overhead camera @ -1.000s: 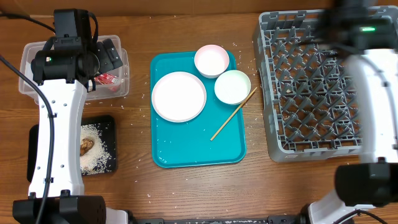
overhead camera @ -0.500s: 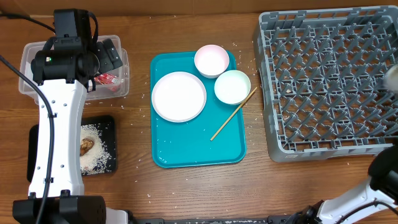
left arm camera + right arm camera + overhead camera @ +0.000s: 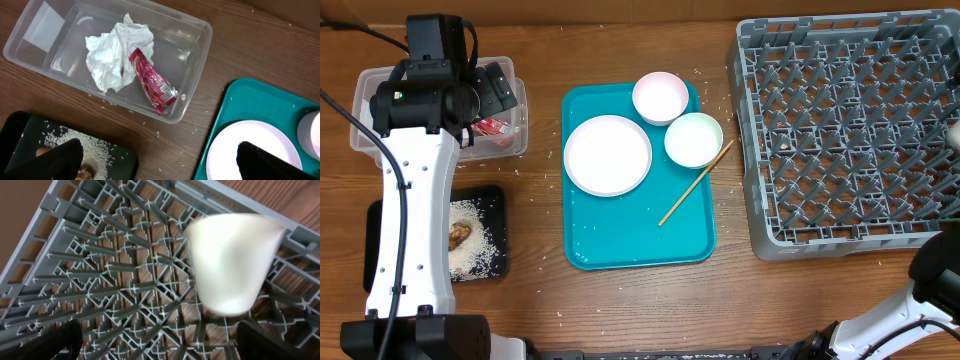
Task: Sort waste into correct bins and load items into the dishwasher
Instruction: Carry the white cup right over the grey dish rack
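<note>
My right gripper (image 3: pixel 162 347) is open above the grey dish rack (image 3: pixel 115 280), its dark fingers at the lower corners of the right wrist view. A white cup (image 3: pixel 230 262), blurred, is over the rack's pegs, clear of both fingers. My left gripper (image 3: pixel 162 165) is open and empty, hanging over the clear tub (image 3: pixel 192 60), which holds the crumpled napkin (image 3: pixel 117 57) and the red wrapper (image 3: pixel 152 85). The white plate (image 3: pixel 608 154), pink bowl (image 3: pixel 661 97), green bowl (image 3: pixel 693 139) and a thin tan stick (image 3: pixel 695 183) lie on the teal tray (image 3: pixel 620 240).
The black tray (image 3: pixel 492 200) in front of the tub holds rice and a brown lump (image 3: pixel 459 233). The dish rack (image 3: pixel 840 130) fills the right side of the table. Rice grains are scattered on the wood. My left arm (image 3: pixel 415 150) reaches over the tub.
The right arm has swung off the top of the rack to the right edge of the overhead view. The left arm and the dishes on the teal tray have not moved.
</note>
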`<state>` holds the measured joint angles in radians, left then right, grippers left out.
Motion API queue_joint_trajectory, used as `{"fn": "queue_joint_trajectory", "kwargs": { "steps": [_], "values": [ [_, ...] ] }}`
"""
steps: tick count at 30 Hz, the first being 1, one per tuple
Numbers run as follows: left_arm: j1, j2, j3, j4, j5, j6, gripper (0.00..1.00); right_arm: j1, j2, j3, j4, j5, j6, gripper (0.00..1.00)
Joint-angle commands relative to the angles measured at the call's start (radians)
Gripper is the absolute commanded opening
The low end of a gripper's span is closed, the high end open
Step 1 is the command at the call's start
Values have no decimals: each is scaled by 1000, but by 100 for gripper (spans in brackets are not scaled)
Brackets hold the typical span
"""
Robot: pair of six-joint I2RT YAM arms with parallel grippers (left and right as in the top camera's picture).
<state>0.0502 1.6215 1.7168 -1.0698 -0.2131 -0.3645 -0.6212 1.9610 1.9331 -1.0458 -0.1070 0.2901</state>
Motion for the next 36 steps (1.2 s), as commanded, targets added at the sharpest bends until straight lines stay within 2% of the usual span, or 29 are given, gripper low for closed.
{"fn": "queue_joint_trajectory", "kwargs": {
  "steps": [1,9,17,23,26,29,32,36],
  "values": [
    [2,-5,14,1,3,-10,100,3,-37,5,28,33,0,100],
    [2,-5,14,1,3,-10,100,3,-34,5,75,126,32,100],
    [2,-5,14,1,3,-10,100,5,12,5,213,125,32,100],
    [2,-5,14,1,3,-10,100,6,83,5,249,124,-1,100],
    [2,-5,14,1,3,-10,100,6,106,5,238,125,-37,92],
    [2,-5,14,1,3,-10,100,6,111,5,214,124,-36,72],
    [2,-5,14,1,3,-10,100,6,106,5,191,121,-32,64],
    [2,-5,14,1,3,-10,100,9,96,5,137,113,-24,46]
  ]
}}
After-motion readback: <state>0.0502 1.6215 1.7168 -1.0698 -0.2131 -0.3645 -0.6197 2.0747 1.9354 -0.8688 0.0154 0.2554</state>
